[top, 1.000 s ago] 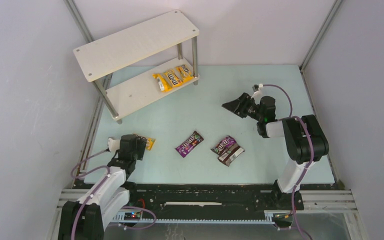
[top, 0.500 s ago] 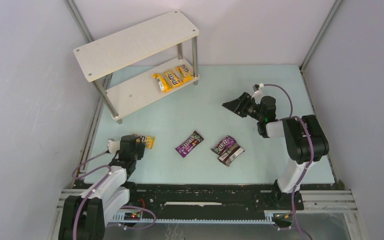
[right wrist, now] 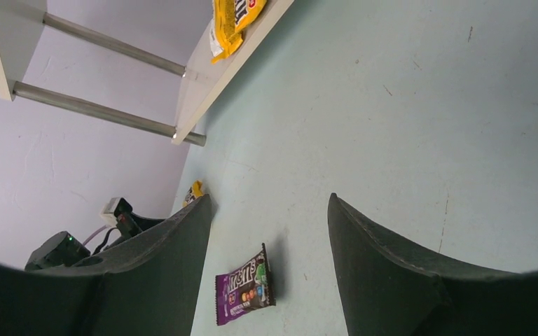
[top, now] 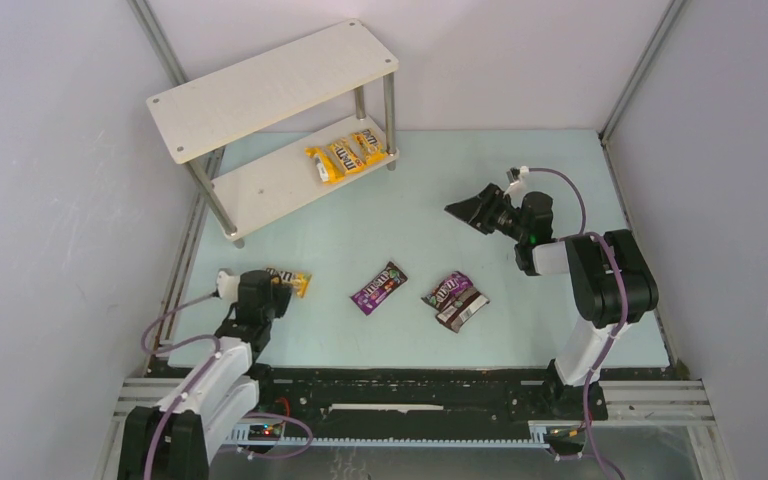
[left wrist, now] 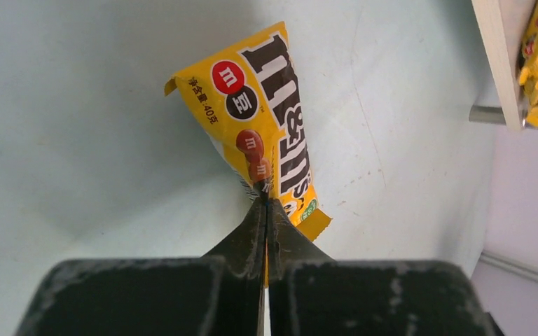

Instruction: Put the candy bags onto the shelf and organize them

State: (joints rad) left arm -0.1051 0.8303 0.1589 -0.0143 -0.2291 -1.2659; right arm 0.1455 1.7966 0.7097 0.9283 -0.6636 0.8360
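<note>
counting seven bags [top: 378, 287], perhaps three shelved

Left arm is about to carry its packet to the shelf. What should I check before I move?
1. Grip: left gripper shut on yellow packet: ok.
2. Packet lifted off the table: cannot tell.
3. Free room on the shelf's lower board, beside the three yellow packets: ok.
4. Path: right gripper open, off to the side: ok.
5. Nearest purple packet lies apart from the held one: ok.
</note>
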